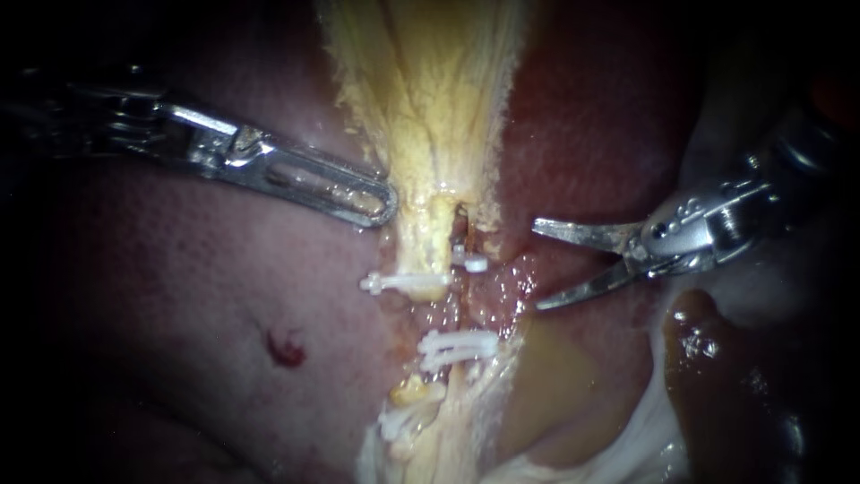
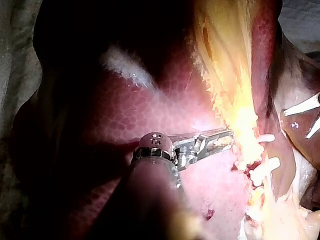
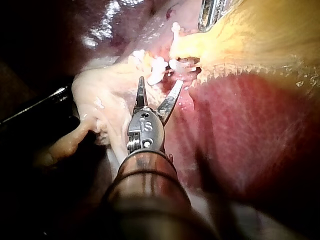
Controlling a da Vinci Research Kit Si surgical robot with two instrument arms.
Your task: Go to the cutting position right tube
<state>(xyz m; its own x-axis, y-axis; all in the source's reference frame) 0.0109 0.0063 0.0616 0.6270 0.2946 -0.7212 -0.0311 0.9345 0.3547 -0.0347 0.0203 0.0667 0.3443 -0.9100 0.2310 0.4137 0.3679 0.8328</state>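
The yellow gallbladder tissue (image 1: pixel 430 99) narrows down into a pale left tube (image 1: pixel 428 244) crossed by a white clip (image 1: pixel 403 283). Just right of it a short reddish right tube (image 1: pixel 466 242) carries a small white clip (image 1: pixel 472 263). More white clips (image 1: pixel 457 346) sit lower down. My right instrument (image 1: pixel 539 264) has two curved blades standing open, tips pointing at the right tube from its right and a short way off it; in its own view the instrument (image 3: pixel 160 82) is just short of the clips (image 3: pixel 158 68). My left instrument (image 1: pixel 381 202) is shut on the gallbladder's edge.
Pink liver (image 1: pixel 179 296) lies left, bearing a small red spot (image 1: pixel 287 348); darker liver (image 1: pixel 591 116) lies right. Pale slack tissue (image 1: pixel 627 448) and a dark brown lump (image 1: pixel 717 358) sit below the right instrument.
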